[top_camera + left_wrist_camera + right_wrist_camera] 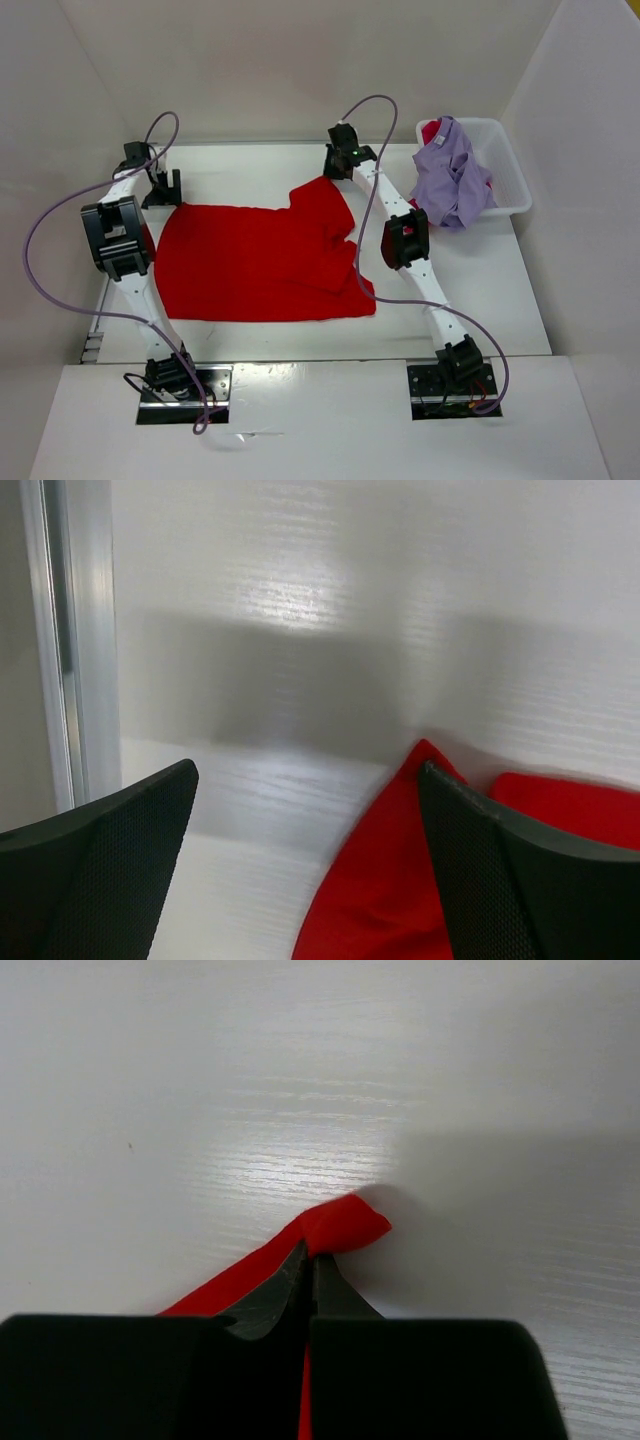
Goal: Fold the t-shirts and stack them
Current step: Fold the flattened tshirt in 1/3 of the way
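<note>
The bright red t-shirt (250, 265) lies spread across the table, its far right part rumpled. My right gripper (335, 170) is at that far right edge, shut on a pinched fold of the red cloth (350, 1225); its tips (310, 1252) meet on it. At the shirt's far left corner my left gripper (162, 190) stands open, and the red corner (380, 880) lies between its fingers (308, 770), against the right one. The lavender t-shirt (450, 180) hangs over the bin's near side. A bit of the crimson t-shirt (432, 130) shows inside the bin.
The white plastic bin (512, 170) stands at the table's far right corner. White walls close in the back and both sides. A metal frame rail (70, 650) runs along the table's left edge beside my left gripper.
</note>
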### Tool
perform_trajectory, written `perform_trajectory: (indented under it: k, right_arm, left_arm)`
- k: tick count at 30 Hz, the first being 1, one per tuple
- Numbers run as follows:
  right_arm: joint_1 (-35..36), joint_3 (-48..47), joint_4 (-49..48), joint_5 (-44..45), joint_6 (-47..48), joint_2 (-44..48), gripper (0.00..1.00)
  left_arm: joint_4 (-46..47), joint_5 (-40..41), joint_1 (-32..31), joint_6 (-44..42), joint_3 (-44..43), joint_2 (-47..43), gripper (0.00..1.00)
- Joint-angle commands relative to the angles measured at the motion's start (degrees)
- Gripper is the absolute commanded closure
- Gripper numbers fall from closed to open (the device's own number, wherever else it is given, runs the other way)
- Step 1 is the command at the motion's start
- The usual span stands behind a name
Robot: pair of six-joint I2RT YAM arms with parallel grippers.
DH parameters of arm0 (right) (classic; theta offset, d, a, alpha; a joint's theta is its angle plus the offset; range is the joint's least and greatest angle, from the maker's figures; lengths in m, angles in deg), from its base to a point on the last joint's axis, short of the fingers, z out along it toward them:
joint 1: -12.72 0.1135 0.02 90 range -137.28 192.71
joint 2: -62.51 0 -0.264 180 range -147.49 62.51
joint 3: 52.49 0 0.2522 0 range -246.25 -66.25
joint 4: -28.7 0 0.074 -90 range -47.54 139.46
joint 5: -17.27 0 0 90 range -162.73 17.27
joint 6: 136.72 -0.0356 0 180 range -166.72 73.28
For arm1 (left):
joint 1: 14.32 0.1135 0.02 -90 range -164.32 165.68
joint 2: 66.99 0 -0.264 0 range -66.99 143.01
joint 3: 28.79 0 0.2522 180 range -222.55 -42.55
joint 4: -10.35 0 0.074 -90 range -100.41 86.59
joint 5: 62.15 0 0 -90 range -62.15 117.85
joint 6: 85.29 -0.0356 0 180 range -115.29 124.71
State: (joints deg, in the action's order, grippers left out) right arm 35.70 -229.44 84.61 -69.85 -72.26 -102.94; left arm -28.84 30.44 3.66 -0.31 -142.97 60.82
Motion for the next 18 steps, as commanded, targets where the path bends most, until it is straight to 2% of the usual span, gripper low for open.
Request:
perform_trajectory:
  k: [1,7,11,15,17,18]
  right_arm:
    - [0.3,-1.9,2.8,-1.0,1.9,4.3,1.0]
    - [1.5,-1.9,2.8,0.1,2.4,6.7,1.0]
    - [2.0,-1.9,2.8,0.1,2.4,6.7,1.0]
    - [2.0,-1.3,2.8,0.1,2.4,7.2,1.0]
    - [2.0,-1.3,2.8,0.1,2.4,7.2,1.0]
    - [2.0,-1.3,2.8,0.1,2.4,7.2,1.0]
  left_arm:
    - [2.7,-1.6,0.0,2.6,1.5,-6.0,0.03]
    - [4.7,1.7,0.0,5.7,3.1,-9.2,0.02]
    - [5.4,0.7,0.0,6.2,4.0,-9.2,0.02]
    - [2.7,0.0,0.0,6.2,2.2,-4.4,0.02]
    - [-1.6,0.0,0.0,6.2,-0.7,-1.3,0.02]
    - [-3.3,2.9,0.0,6.2,-4.1,2.0,0.03]
